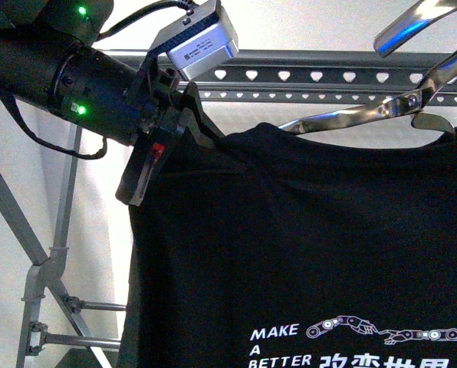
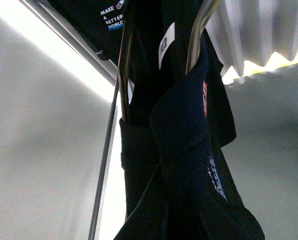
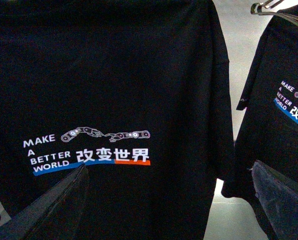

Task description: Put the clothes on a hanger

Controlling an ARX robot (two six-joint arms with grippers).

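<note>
T-shirt place: The black T-shirt [image 1: 305, 245] hangs on a shiny hanger [image 1: 351, 115], just in front of the grey rack rail [image 1: 313, 77] and a little below it. It fills the near right part of the front view.
Cut off: The right sleeve and the lower hem go out of the front view, and the white print is cut at the lower edge. The right wrist view shows the full print on the chest [image 3: 89, 150].
Hidden: The left end of the hanger is under the cloth. Its hook [image 1: 412, 27] is blurred and cut by the upper edge, so I cannot tell whether it sits on the rail.
Hard to read: The left wrist view gives only dark folds very close, two shiny hanger rods and a white label [image 2: 166, 45]. There I cannot separate the fingers from the cloth.
Left claw: The left claw [image 1: 179, 130] is closed on the left shoulder of the T-shirt, beside the collar. One finger with a red mark lies outside the cloth.
Right claw: The right claw [image 3: 169, 170] is wide open and holds nothing. Its dark fingers [image 3: 49, 210] stand apart from the cloth, facing the print.
Neighbour: A second T-shirt [image 3: 284, 75] with the same print hangs beside the first one, with a bright gap between them.
Open room: The rail runs on to the right edge. The rack legs [image 1: 38, 287] stand at the far left, below the left arm, before a pale wall.
</note>
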